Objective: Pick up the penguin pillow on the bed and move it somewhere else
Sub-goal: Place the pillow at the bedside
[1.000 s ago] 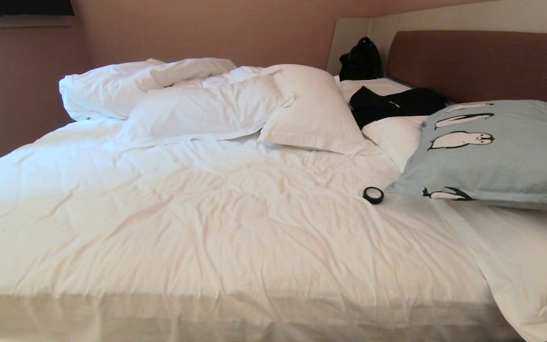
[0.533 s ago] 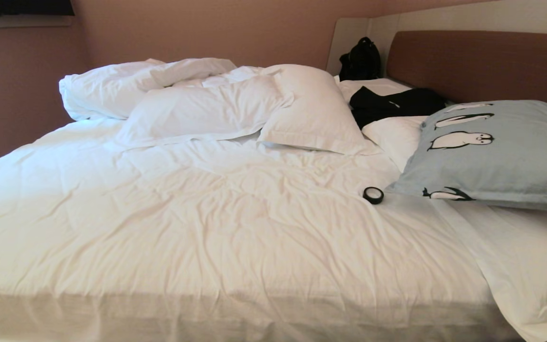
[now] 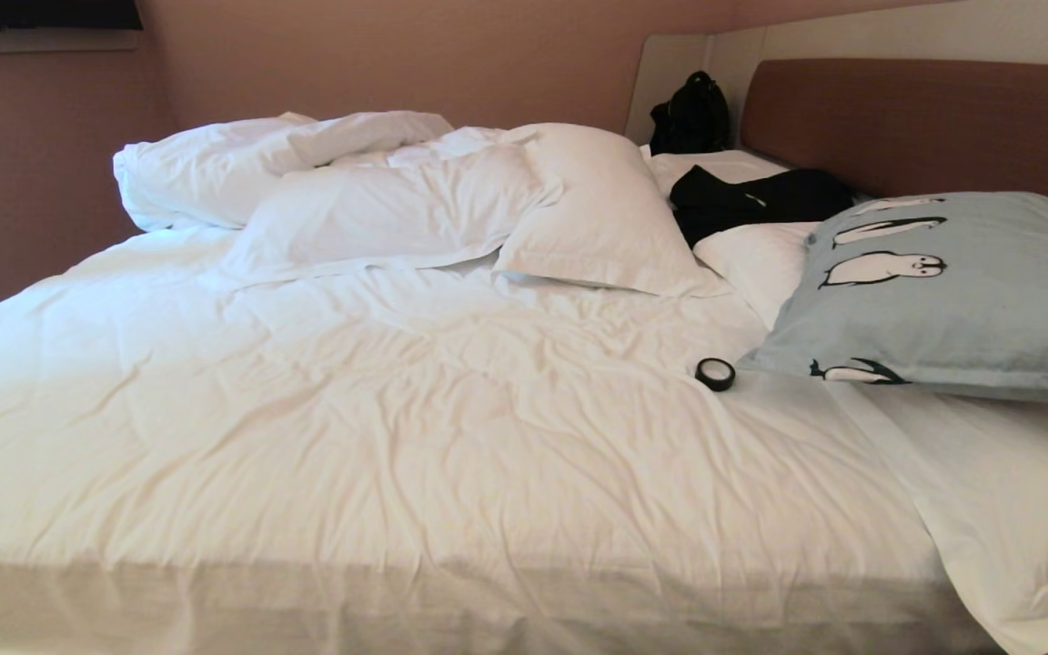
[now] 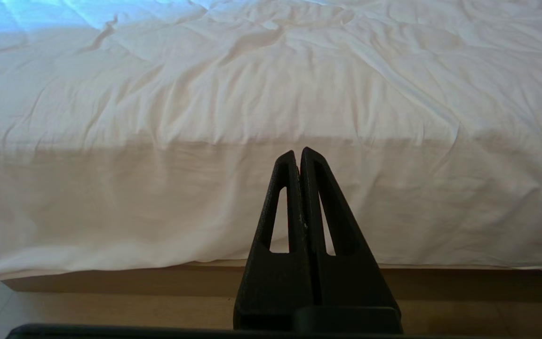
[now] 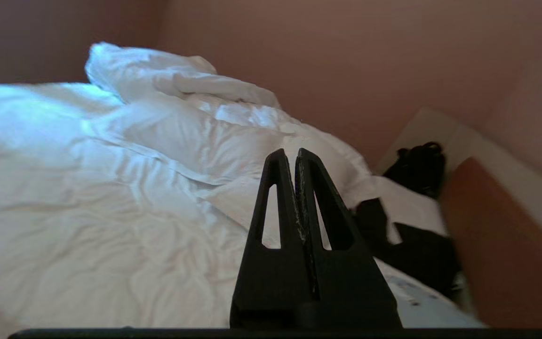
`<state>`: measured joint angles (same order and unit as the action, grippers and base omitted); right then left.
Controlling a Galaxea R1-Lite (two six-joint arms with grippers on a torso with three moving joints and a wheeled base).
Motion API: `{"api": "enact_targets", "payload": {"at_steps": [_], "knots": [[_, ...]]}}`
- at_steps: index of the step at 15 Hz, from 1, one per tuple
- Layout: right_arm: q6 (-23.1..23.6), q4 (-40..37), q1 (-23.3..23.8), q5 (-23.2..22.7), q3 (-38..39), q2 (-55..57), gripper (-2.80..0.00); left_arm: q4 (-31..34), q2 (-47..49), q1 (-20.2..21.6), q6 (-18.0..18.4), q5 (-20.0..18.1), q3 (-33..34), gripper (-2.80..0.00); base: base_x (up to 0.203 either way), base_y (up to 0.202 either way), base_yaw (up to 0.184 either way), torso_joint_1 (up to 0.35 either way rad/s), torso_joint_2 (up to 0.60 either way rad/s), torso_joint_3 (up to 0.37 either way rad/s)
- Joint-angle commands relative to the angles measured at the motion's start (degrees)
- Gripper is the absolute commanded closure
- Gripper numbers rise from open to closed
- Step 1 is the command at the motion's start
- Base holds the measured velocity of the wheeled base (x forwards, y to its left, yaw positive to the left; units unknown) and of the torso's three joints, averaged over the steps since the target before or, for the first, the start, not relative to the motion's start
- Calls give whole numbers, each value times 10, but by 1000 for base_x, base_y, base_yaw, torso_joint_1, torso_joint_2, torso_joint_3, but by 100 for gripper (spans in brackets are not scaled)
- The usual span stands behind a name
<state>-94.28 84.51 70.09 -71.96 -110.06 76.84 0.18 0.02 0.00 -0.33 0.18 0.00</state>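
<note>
The penguin pillow (image 3: 952, 291), pale blue with black-and-white penguins, lies at the right of the bed (image 3: 451, 437) against the brown headboard (image 3: 924, 127). A strip of the penguin pillow (image 5: 421, 301) shows low in the right wrist view. Neither arm appears in the head view. My right gripper (image 5: 293, 153) is shut and empty, raised over the bed and pointing toward the white pillows. My left gripper (image 4: 297, 151) is shut and empty, low before the bed's near side.
White pillows (image 3: 397, 205) and bunched duvet fill the far left of the bed. A black garment (image 3: 756, 202) lies beside the penguin pillow and a black bag (image 3: 692, 114) stands in the corner. A roll of black tape (image 3: 715, 373) sits by the pillow's near corner.
</note>
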Motion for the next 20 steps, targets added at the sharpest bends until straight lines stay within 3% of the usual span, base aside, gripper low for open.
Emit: {"api": "enact_targets", "payload": {"at_steps": [1,3,4,5,6,8,11,13,16,20], "knots": [[312,4,10,-4,1,2,0,0,0,0,0,0,1,0,0,0,0,0,0,0],[442,2,19,-5,6,1,0,0,0,0,0,1,1,0,0,0,0,0,0,0],[482,-4,28,-4,17,-4,0,0,0,0,0,1,1,0,0,0,0,0,0,0],[486,-18,38,2,24,-10,0,0,0,0,0,0,1,0,0,0,0,0,0,0],[476,-46,43,24,31,-17,0,0,0,0,0,0,1,0,0,0,0,0,0,0],[433,-100,61,112,40,-29,0,0,0,0,0,1,1,0,0,0,0,0,0,0],[394,-185,117,224,58,-47,0,0,0,0,0,0,1,0,0,0,0,0,0,0],[389,-250,144,232,72,-57,0,0,0,0,0,1,1,0,0,0,0,0,0,0],[382,-358,148,227,78,-70,0,0,0,0,0,0,1,0,0,0,0,0,0,0],[382,-400,148,215,84,-73,0,0,0,0,0,1,1,0,0,0,0,0,0,0]]}}
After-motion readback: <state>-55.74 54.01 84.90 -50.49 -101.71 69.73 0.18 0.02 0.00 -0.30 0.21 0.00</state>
